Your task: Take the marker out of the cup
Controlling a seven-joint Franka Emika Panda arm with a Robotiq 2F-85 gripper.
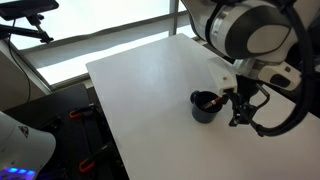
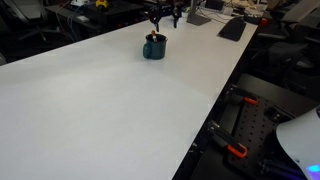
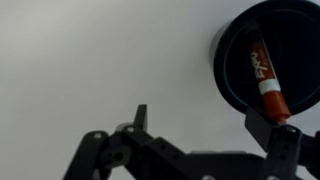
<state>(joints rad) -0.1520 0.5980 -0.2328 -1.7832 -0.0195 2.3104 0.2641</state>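
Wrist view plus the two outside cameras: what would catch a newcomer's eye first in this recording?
The short red marker with a pale band stands out first, lying slanted inside the round, glossy dark navy cup at the wrist view's upper right. In an exterior view that cup stands on a wide white table. The black Robotiq gripper hangs open close beside it, not yet on the marker.

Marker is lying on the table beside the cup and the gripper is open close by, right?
Not quite: the marker lies inside the cup, not on the table, as the wrist view shows. The gripper is open close by.
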